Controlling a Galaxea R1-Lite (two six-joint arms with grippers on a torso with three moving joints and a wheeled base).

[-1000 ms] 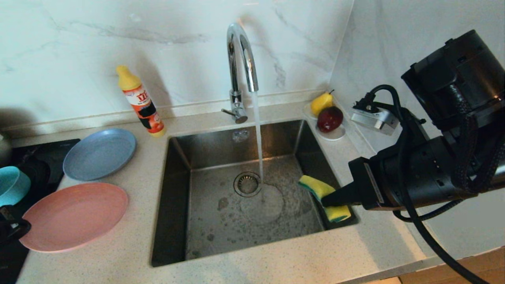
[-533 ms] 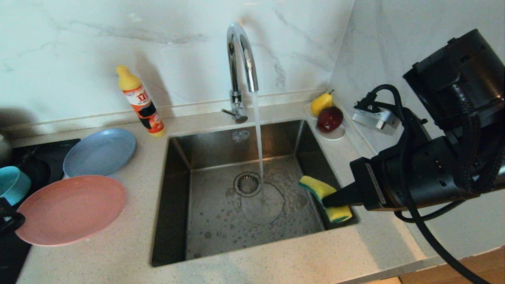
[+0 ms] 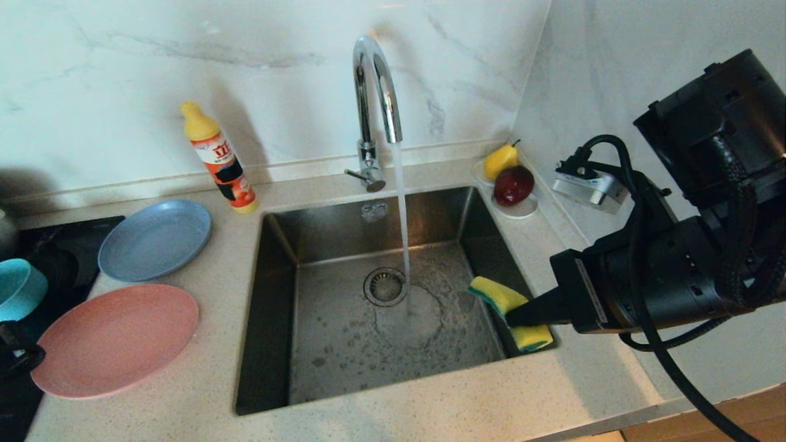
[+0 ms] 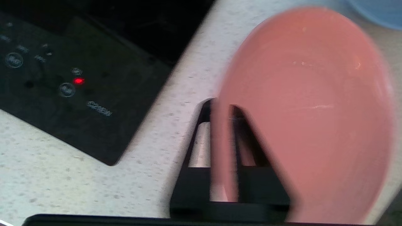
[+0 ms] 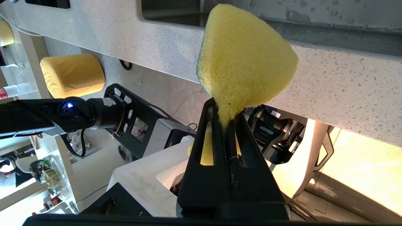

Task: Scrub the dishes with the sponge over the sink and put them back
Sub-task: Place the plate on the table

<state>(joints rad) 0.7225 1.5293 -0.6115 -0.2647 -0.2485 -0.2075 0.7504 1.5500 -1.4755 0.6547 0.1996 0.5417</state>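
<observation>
The pink plate lies tilted on the counter left of the sink, its left rim up. At its left rim sits my left gripper, with the rim between its two sides and the pink plate blurred. The blue plate lies behind it and the teal bowl stands at the far left. My right gripper is shut on the yellow-green sponge over the sink's right side. That sponge bulges out beyond the right gripper. Water runs from the tap beside the drain.
An orange detergent bottle stands at the back wall. A white saucer with a yellow pear and a dark red fruit sits in the back right corner. A black hob lies at the far left.
Half a second ago the pink plate was lifted a little towards the back; now it is lower again but still tilted. The right arm with the sponge has barely moved.
</observation>
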